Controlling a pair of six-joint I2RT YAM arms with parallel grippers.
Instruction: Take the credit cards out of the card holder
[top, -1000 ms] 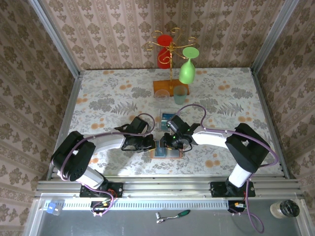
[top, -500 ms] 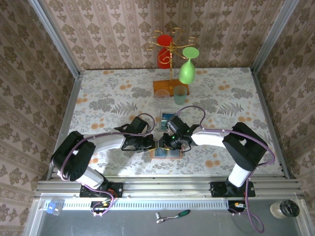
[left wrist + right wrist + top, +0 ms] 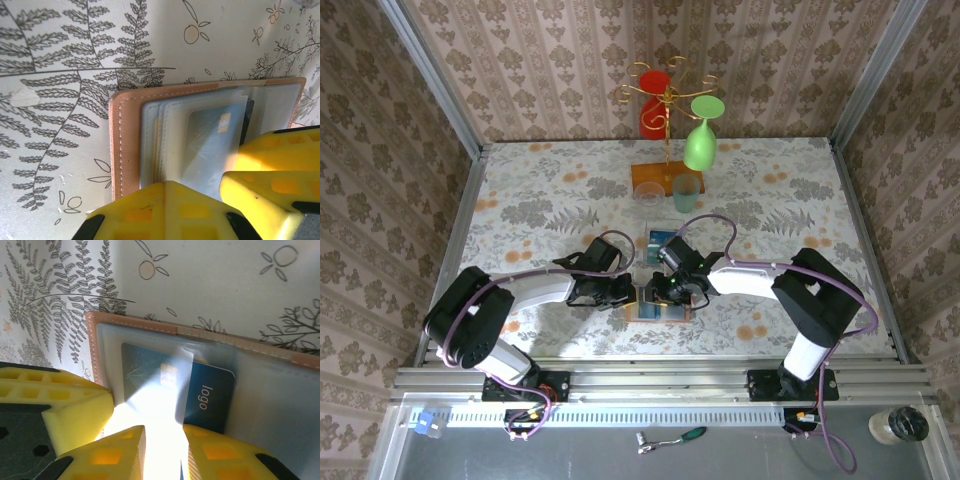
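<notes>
The card holder (image 3: pixel 662 312) lies open on the table near the front edge, with a brown leather rim (image 3: pixel 121 140) and grey-blue pockets (image 3: pixel 270 410). A blue credit card (image 3: pixel 210 395) marked "logo" sticks partly out of a pocket, its chip under a clear flap. It also shows as a pale card (image 3: pixel 210 135) in the left wrist view. My left gripper (image 3: pixel 628 293) (image 3: pixel 165 184) is shut and presses on the holder's left side. My right gripper (image 3: pixel 658 293) (image 3: pixel 164 432) stands over the card's near edge with a narrow gap between its fingers. Glare hides what lies in that gap.
A blue card in a clear tray (image 3: pixel 660 240) lies just behind the grippers. Farther back stands a gold glass rack on an orange-brown base (image 3: pixel 653 178), with a hanging green glass (image 3: pixel 701 140), a red glass (image 3: pixel 653 100) and a clear cup (image 3: pixel 685 190).
The right gripper has barely moved over the card holder. The left arm and the holder have stayed put.
</notes>
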